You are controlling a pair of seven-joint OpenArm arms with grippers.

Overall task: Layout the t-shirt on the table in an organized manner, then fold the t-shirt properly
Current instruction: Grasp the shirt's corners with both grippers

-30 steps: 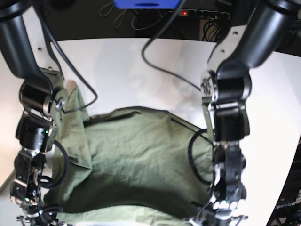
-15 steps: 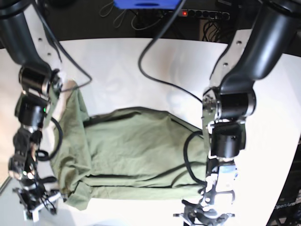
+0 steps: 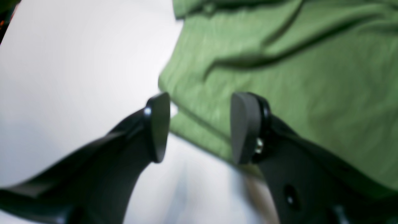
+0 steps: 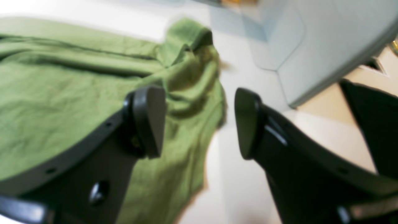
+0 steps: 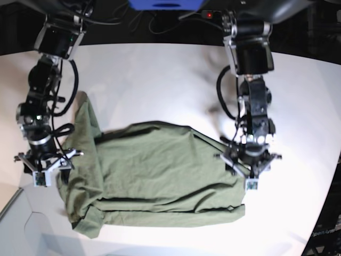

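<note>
- While both arms hover clear of it, I log the t-shirt [image 5: 160,176]: olive green, lying roughly flat near the front edge of the table [image 5: 160,80], folded over once across its width, one sleeve bunched at its camera-left end.
- Handling, as I judge it: light, limp, wrinkly cotton; it will sag and drag, not hold shape. No fragility.
- Best hold, I reckon: doubled hem corners, where the layers stack thick enough to pinch.
- Left gripper [image 3: 199,127]: jaws spread, nothing between them, above the shirt's corner edge.
- Right gripper [image 4: 199,121]: jaws spread wide, empty, beside the bunched sleeve.
- Surface: smooth white top; cloth should slide easily. Bare space lies beyond the shirt toward the rear.
- Room: dark background, cables [image 5: 149,16] and a power strip [image 5: 229,15] behind the table.
</note>
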